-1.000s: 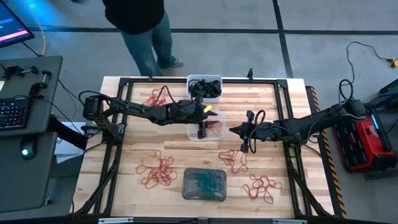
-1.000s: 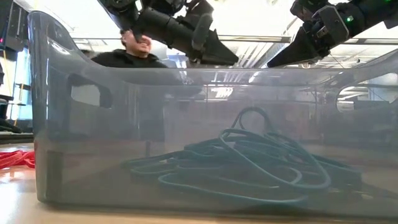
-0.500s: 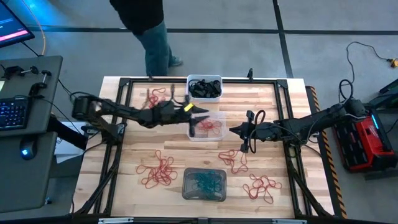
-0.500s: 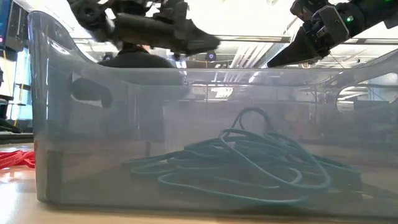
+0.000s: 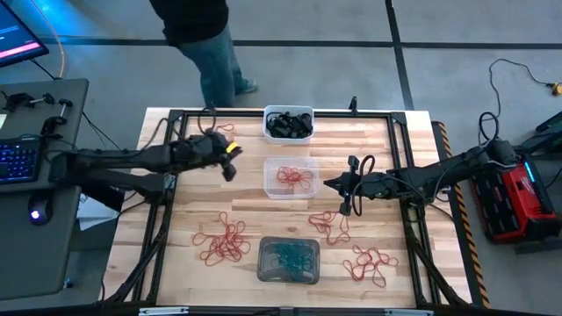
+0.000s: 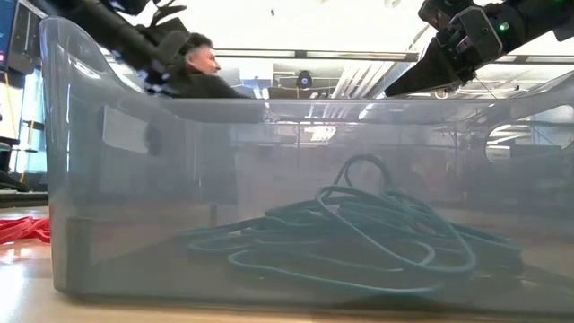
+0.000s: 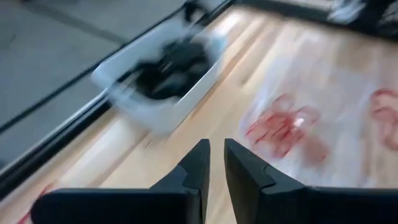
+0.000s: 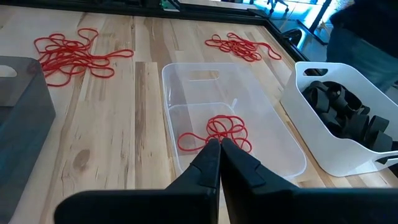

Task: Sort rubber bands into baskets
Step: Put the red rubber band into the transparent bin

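Note:
Three baskets stand in a line down the table's middle. The white one (image 5: 288, 123) holds black rubber bands, the clear one (image 5: 291, 177) red bands (image 8: 214, 134), and the grey one (image 5: 288, 260) teal bands (image 6: 359, 233). Loose red bands lie on the wood (image 5: 224, 244) (image 5: 329, 224) (image 5: 371, 263) (image 5: 221, 136). My left gripper (image 5: 230, 165) hovers over the table's far left, clear of the baskets. A narrow gap shows between its fingers (image 7: 216, 152), with nothing in it. My right gripper (image 5: 329, 183) hangs shut just right of the clear basket (image 8: 219, 144).
A black metal frame (image 5: 167, 175) borders the tabletop. A person (image 5: 202, 44) stands beyond the far edge. A desk with a keyboard (image 5: 18, 158) is to the left, and a red case (image 5: 505, 197) to the right. Bare wood lies between the band piles.
My left gripper has drawn back from above the clear basket toward the table's left edge, turning as it went. Its fingers have come closer together. The red bands in the clear basket, partly hidden by the gripper before, now show. My right gripper has kept still.

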Robot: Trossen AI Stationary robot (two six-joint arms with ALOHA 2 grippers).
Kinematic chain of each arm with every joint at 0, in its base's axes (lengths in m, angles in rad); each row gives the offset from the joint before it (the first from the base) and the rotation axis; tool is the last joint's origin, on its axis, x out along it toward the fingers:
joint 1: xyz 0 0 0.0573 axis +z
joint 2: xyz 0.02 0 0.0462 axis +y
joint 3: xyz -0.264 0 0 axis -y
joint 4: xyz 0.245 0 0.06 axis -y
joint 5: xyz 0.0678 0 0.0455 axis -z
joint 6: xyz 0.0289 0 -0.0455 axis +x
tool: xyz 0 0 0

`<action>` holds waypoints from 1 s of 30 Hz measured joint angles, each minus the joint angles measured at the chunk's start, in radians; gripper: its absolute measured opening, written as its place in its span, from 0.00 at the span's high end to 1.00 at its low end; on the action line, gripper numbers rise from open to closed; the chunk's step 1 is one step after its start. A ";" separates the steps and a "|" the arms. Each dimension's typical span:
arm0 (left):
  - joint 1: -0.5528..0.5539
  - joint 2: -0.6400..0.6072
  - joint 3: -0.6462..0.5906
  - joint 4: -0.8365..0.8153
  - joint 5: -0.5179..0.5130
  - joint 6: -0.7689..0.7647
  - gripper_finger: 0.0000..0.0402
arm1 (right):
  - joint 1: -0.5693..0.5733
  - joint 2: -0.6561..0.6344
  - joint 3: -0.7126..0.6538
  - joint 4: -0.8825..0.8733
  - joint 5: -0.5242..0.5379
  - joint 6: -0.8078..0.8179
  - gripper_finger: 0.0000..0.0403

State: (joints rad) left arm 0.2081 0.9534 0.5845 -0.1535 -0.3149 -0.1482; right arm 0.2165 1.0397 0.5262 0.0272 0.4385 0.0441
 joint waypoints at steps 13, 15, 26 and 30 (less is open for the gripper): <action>0.278 -0.022 0.000 -0.339 0.191 0.006 1.00 | 0.000 0.000 0.000 0.009 0.000 0.000 1.00; 0.328 0.008 0.002 -0.361 0.214 0.019 1.00 | 0.000 0.000 0.000 0.009 0.000 0.000 1.00; 0.461 0.238 0.084 -0.470 0.218 0.063 0.89 | 0.000 0.000 0.000 0.023 -0.021 0.000 1.00; 0.461 0.334 0.116 -0.477 0.172 0.073 0.79 | 0.000 0.000 0.000 0.024 -0.023 0.000 1.00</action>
State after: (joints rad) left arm 0.6687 1.2874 0.7002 -0.6301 -0.1426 -0.0748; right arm 0.2165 1.0397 0.5262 0.0509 0.4152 0.0437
